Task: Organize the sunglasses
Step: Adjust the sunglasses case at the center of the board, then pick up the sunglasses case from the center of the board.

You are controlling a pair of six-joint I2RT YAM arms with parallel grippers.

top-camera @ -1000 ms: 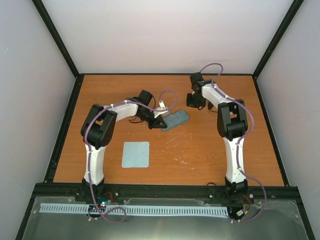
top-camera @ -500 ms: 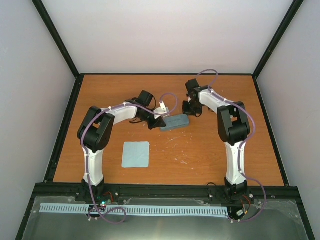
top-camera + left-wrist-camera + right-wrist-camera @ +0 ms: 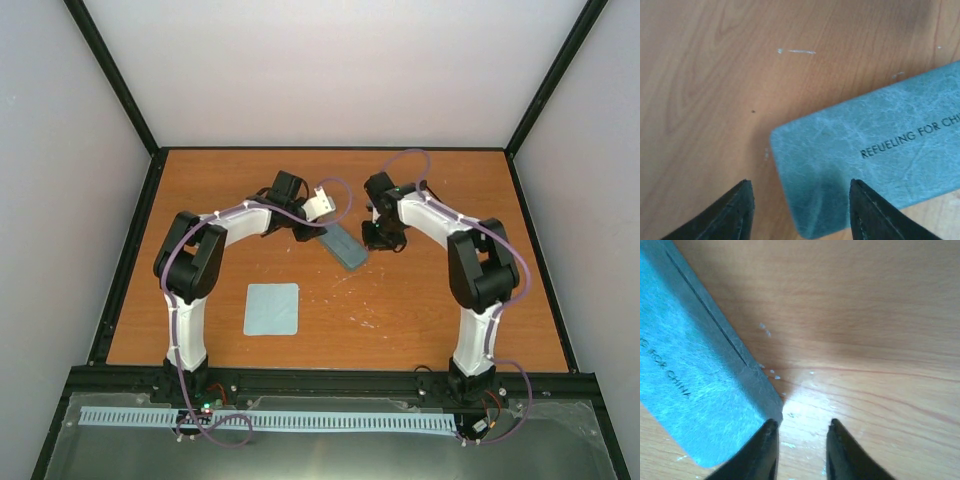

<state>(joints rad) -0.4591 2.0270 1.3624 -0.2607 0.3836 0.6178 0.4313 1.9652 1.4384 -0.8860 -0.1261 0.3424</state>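
left end effector (image 3: 800,181) over case (image 3: 865,165) end; right end effector (image 3: 802,421) beside

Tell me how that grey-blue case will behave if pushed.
The case is probably stiff: straight edges, closed seam. Lying flat on the wood table, it should slide or pivot, not roll. Its fibrous texture looks moderately grippy.

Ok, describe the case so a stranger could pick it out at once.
On the wooden table, look near its centre. The case lies there closed, oblong and grey-blue with dark printed lettering. The cloth nearer the front is paler, square and flat.
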